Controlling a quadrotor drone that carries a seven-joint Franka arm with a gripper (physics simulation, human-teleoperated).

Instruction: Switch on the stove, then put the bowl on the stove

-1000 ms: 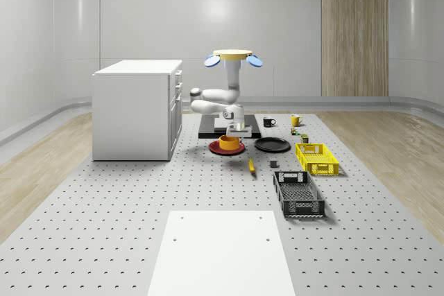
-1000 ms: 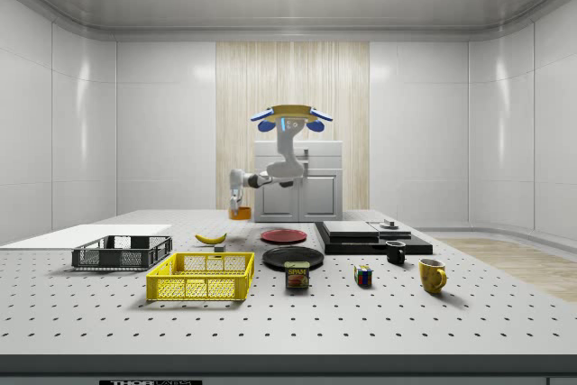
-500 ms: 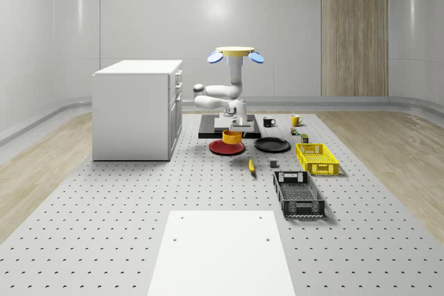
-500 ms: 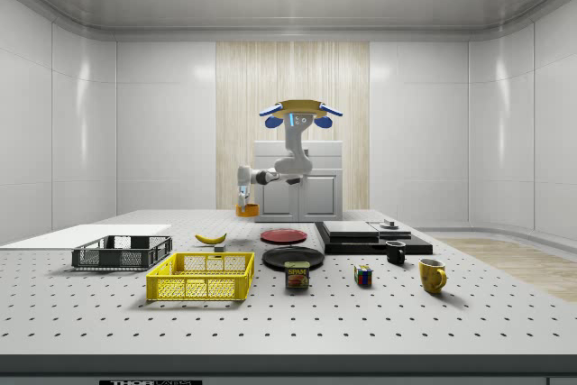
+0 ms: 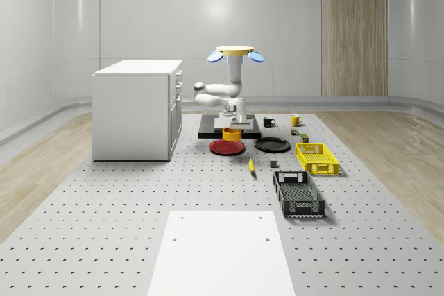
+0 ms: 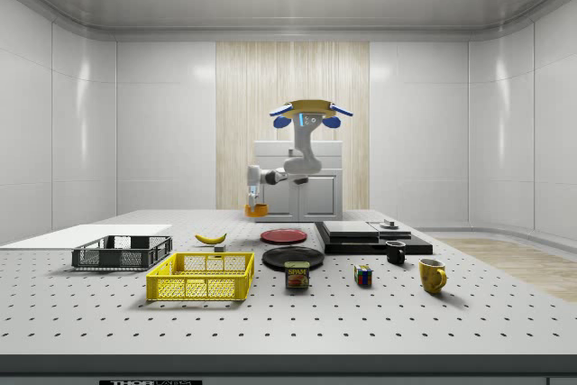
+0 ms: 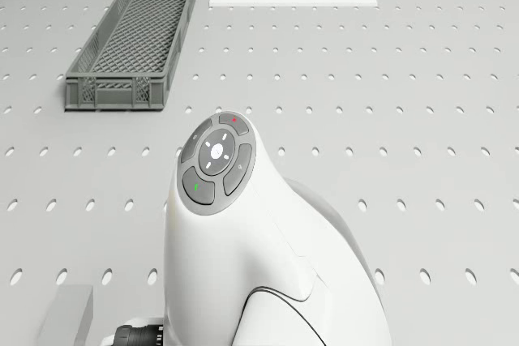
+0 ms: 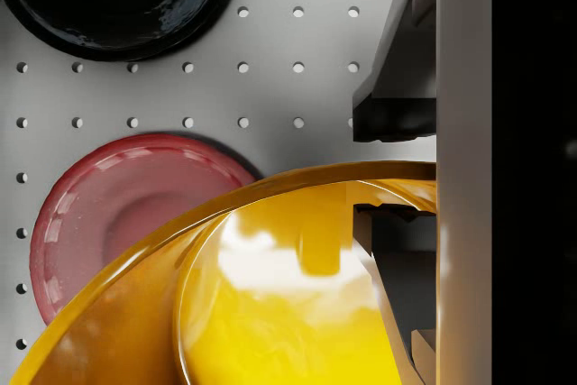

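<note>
The orange bowl [image 5: 232,134] hangs in the air with my gripper [image 5: 233,127] shut on its rim. In the side view the bowl [image 6: 257,211] hangs below the gripper [image 6: 254,199], above table height. It is short of the red plate [image 5: 227,148], which lies between it and the black stove [image 5: 208,129]. The stove's slab [image 6: 370,238] carries a small knob [image 6: 389,224]. The drone [image 5: 234,53] hovers above the stove's near edge. In the wrist view the bowl [image 8: 270,295] sits between dark fingers [image 8: 393,78], in front of the red plate [image 8: 117,214].
A black plate [image 5: 272,145] lies beside the red one. A white cabinet [image 5: 139,109] stands at the whole-scene view's left. A yellow crate [image 5: 317,158], a grey crate [image 5: 298,193], a banana [image 5: 252,165] and two mugs [image 5: 269,122] lie to the right. A white mat [image 5: 222,251] lies in front.
The drone and arm have carried the bowl toward the red plate and the stove, rightward in the side view. The gripper has stayed shut on the bowl.
</note>
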